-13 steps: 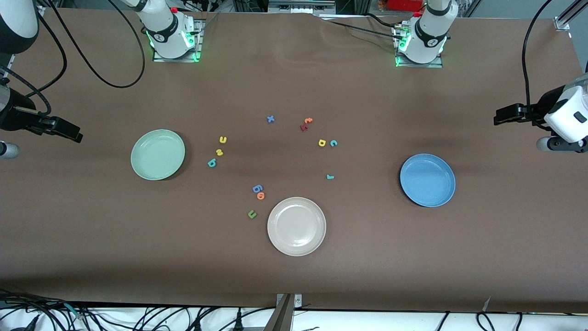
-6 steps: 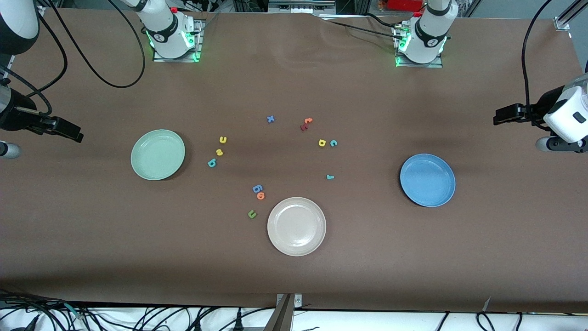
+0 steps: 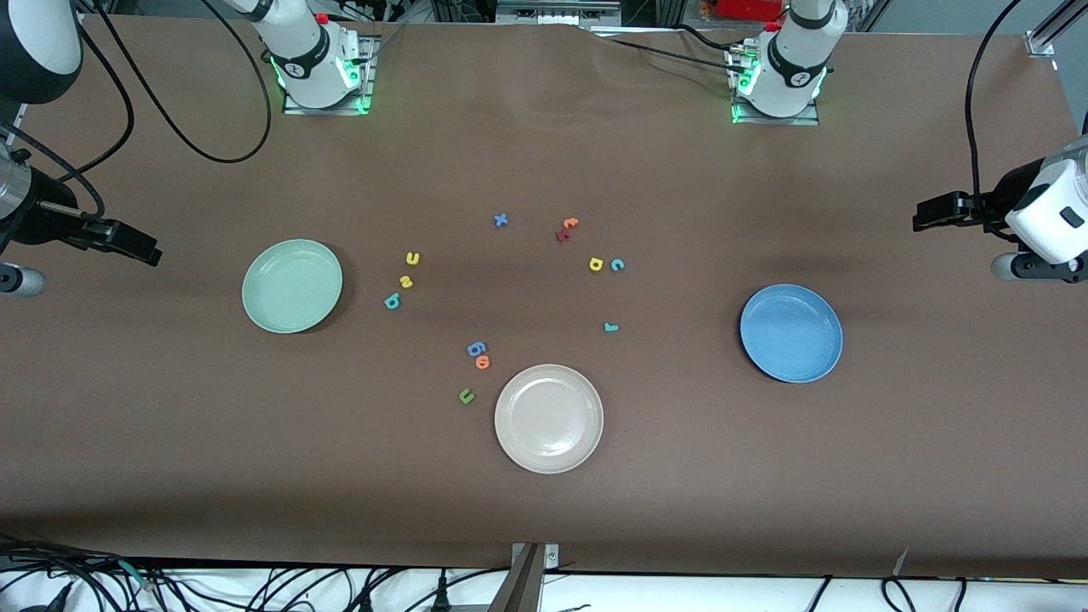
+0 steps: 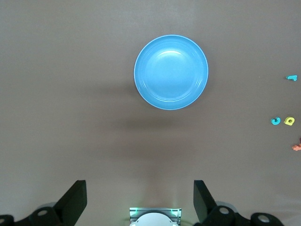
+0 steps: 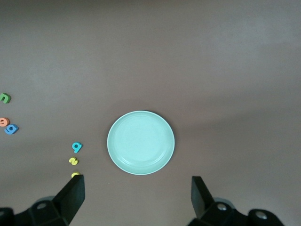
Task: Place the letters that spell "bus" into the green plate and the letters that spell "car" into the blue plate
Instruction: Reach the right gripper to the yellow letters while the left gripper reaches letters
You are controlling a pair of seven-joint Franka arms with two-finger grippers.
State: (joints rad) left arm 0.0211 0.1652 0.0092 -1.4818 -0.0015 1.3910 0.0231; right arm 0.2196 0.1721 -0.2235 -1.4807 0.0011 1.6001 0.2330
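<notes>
Brown matting covers the table (image 3: 544,510), with wide bare margins along every edge and open surface around each plate.

I find the green plate (image 3: 291,286) toward the right arm's end, nothing in it. The letters that spell "bus" lie just beside it toward the centre: yellow u (image 3: 412,258), yellow s (image 3: 406,281) and teal b (image 3: 392,301), a short line slanting nearer the front camera from u to b.

I find the blue plate (image 3: 791,333) toward the left arm's end, likewise bare. Yellow a (image 3: 596,264) and teal c (image 3: 617,264) sit side by side mid-table; teal r (image 3: 610,326) lies nearer the camera, apart from them.

My left gripper (image 4: 140,202) hangs over bare matting near the blue plate, jaws wide apart, holding nothing. My right gripper (image 5: 137,200) hangs near the green plate, equally spread and empty.
</notes>
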